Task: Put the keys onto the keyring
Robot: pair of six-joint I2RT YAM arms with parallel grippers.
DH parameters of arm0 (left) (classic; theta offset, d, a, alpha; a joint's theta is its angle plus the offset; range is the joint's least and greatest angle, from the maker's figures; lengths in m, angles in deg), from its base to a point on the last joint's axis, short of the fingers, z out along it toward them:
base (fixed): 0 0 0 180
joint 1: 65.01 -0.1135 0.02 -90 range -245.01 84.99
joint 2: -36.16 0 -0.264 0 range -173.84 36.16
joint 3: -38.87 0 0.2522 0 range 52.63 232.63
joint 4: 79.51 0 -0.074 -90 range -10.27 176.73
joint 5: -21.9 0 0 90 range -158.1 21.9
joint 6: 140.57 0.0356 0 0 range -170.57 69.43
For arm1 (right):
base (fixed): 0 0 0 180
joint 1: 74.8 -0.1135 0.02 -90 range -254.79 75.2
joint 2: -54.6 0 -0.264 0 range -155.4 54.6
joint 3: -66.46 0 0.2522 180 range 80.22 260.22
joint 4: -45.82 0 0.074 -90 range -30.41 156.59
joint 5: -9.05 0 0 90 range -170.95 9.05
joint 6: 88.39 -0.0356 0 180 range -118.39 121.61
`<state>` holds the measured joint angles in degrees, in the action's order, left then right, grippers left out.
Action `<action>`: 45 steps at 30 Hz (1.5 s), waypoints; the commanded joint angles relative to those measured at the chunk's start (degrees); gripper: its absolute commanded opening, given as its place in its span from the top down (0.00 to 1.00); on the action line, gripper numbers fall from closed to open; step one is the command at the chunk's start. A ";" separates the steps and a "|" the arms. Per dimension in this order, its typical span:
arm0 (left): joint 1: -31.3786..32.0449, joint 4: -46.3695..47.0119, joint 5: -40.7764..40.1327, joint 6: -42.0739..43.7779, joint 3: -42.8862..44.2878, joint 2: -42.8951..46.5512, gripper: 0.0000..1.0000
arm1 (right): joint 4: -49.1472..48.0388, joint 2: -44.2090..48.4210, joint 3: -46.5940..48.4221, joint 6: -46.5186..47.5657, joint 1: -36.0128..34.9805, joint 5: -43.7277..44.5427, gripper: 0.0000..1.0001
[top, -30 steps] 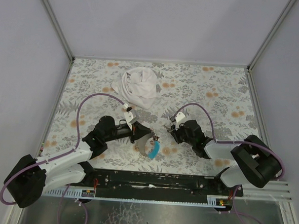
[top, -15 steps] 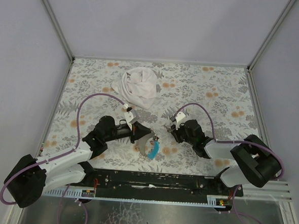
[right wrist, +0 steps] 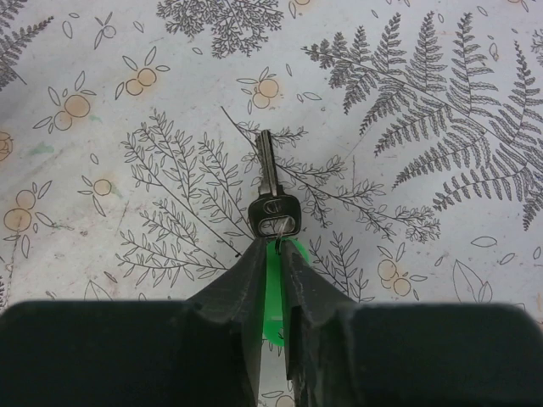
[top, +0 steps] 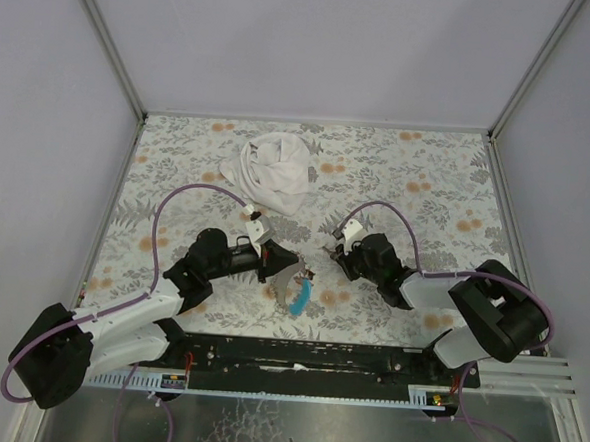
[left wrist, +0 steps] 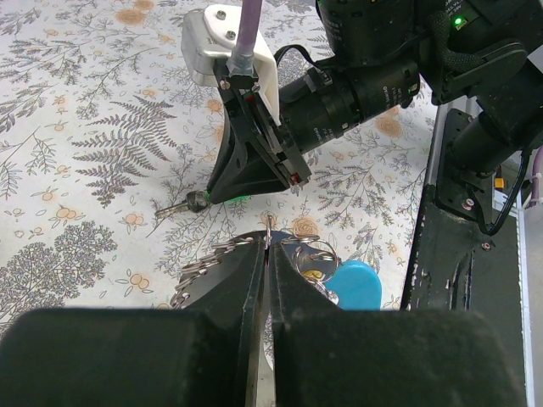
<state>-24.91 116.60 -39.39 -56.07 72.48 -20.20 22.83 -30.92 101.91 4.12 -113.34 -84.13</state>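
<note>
Key (right wrist: 273, 191) lies flat on the floral table (top: 428, 179), blade pointing away from the R arm, dark head toward it. A green plastic tab (right wrist: 272, 287) is at the head end. Right gripper (right wrist: 273, 252) is clamped tight on that green tab, fingertips just behind the key head, and a small wire loop runs through the head's hole. In the L wrist view the same key (left wrist: 180, 206) pokes out from under the R fingertips, low on the table.

Keyring (left wrist: 310, 251) sits at the left gripper (left wrist: 267, 248): its fingers are pressed together w/ a thin metal ring edge pinched between them, standing upright. More loops of ring lie just beyond the tips, touching the light-blue piece (left wrist: 356, 284), which hangs below the raised gripper. A toothed metal edge (left wrist: 212, 254) shows beside the L finger; can't tell what it is.

From above, both grippers are near table centre, tips pointing at each other, close but apart, w/ the key approx. between them. White cloth (top: 274, 174) is bunched up well behind, toward the far side.
</note>
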 commanded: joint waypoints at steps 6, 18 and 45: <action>0.16 2.30 0.79 0.58 0.00 0.14 1.00 | 2.50 2.57 2.22 0.93 0.58 -1.97 1.00; 0.16 1.78 1.04 1.08 0.26 -0.02 1.00 | 22.70 10.85 10.59 1.24 0.58 -7.55 1.00; 0.17 2.86 12.11 7.65 -0.40 -0.96 1.00 | 49.74 21.78 24.30 20.09 0.53 -30.60 1.00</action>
<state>-24.91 117.15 -30.86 -51.28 72.48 -20.33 71.31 -10.22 123.44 18.24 -113.03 -107.99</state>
